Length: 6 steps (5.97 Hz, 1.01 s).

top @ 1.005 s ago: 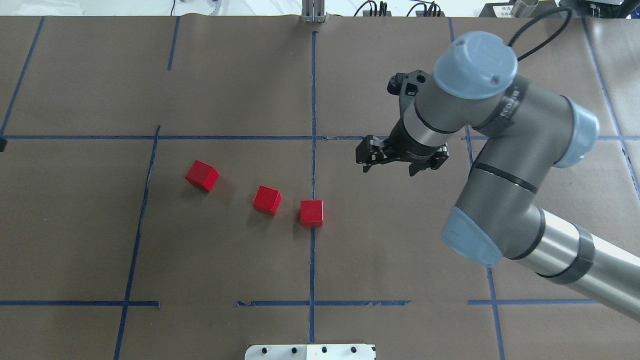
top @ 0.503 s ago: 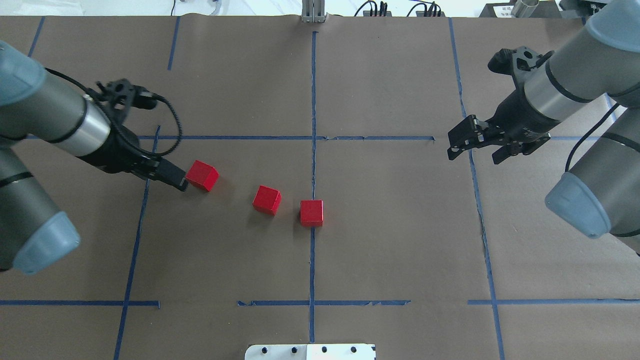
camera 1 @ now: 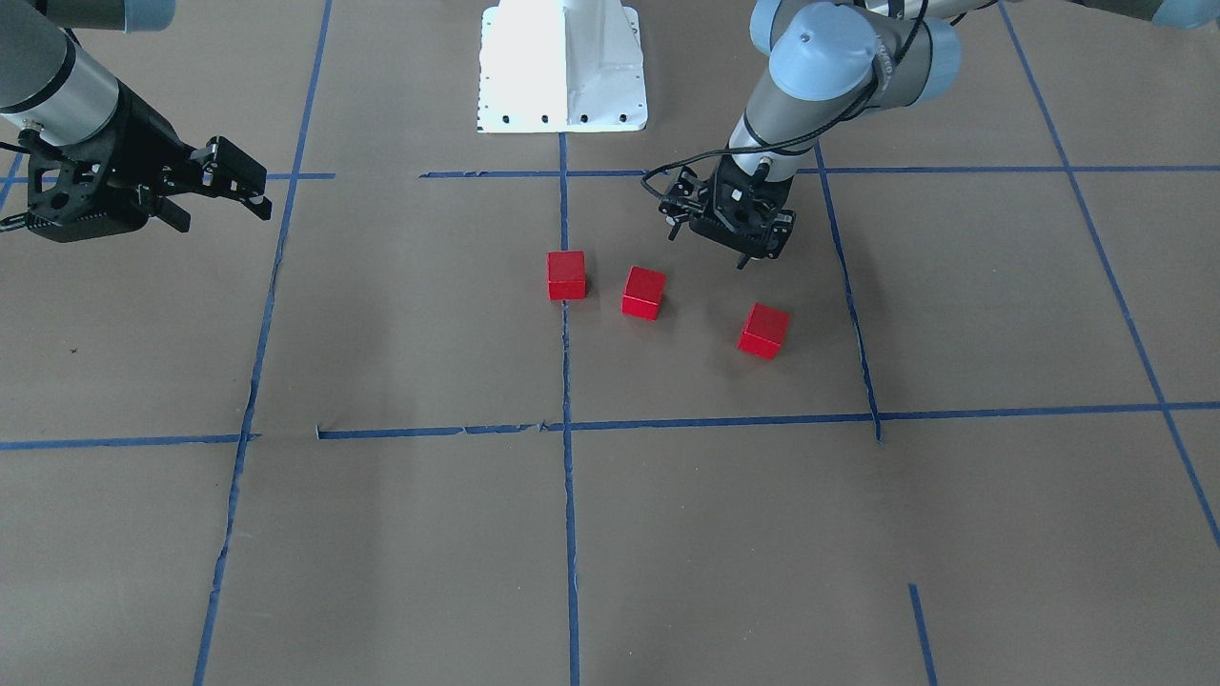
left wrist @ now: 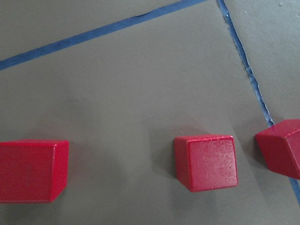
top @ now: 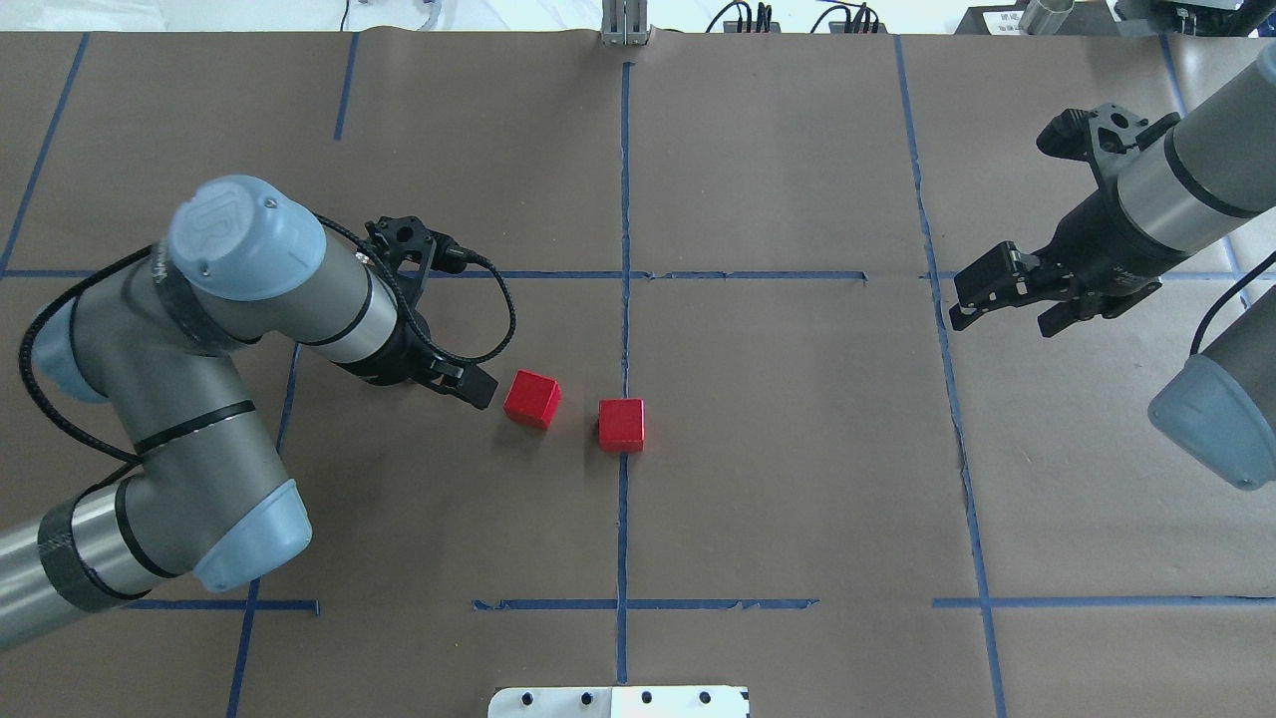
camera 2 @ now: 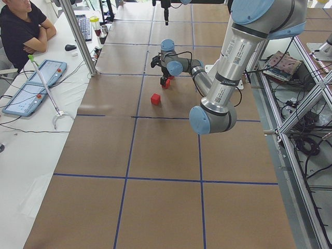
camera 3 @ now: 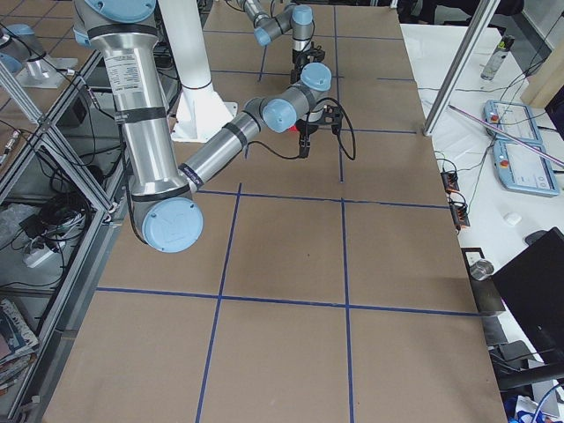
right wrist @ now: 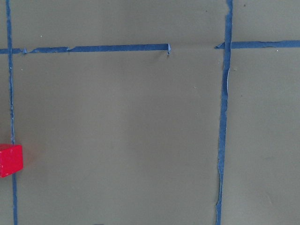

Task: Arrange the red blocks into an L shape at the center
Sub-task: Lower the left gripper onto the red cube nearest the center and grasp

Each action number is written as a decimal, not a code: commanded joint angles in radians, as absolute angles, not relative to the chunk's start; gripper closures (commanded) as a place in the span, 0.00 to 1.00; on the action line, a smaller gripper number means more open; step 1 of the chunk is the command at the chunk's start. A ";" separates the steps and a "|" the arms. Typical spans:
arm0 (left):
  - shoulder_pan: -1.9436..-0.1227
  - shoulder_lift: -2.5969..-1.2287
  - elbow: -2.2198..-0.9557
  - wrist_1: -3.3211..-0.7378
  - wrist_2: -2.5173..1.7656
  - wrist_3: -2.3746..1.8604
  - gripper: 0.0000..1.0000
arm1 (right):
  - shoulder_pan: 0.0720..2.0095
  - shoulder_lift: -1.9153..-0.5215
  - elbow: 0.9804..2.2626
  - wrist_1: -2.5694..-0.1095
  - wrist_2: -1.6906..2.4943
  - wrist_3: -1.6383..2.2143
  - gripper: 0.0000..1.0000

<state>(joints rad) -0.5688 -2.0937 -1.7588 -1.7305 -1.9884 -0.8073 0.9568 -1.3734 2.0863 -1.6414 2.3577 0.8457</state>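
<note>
Three red blocks lie in a loose row in the front view: one (camera 1: 566, 275) on the centre tape line (camera 1: 564, 362), one (camera 1: 644, 292) just beside it, and one (camera 1: 764, 331) further off. Overhead, two red blocks (top: 531, 399) (top: 621, 425) show; my left arm hides the third. My left gripper (camera 1: 707, 248) hangs above the row, open and empty, clear of the blocks, one fingertip (top: 475, 388) close to the middle block. Its wrist view looks down on all three blocks (left wrist: 206, 162). My right gripper (top: 1000, 321) is open and empty, far to the right.
The robot's white base plate (camera 1: 562, 67) stands at the table's near edge on the robot's side. Blue tape lines (top: 758, 275) grid the brown paper. A person (camera 2: 21, 26) sits at a side table with tablets across the table from the robot.
My left arm came in from the left and moved right, now covering the leftmost block overhead. My right gripper pulled back from near the centre to the far right. The blocks have not moved.
</note>
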 commanded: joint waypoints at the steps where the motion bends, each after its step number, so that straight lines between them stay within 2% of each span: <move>1: -0.552 -2.150 -1.685 -1.733 -1.982 -0.811 0.00 | 0.956 -1.374 2.092 -1.641 2.355 0.845 0.00; 6: -0.535 -2.198 -1.612 -1.736 -1.939 -0.815 0.00 | 0.953 -1.373 2.088 -1.641 2.355 0.845 0.00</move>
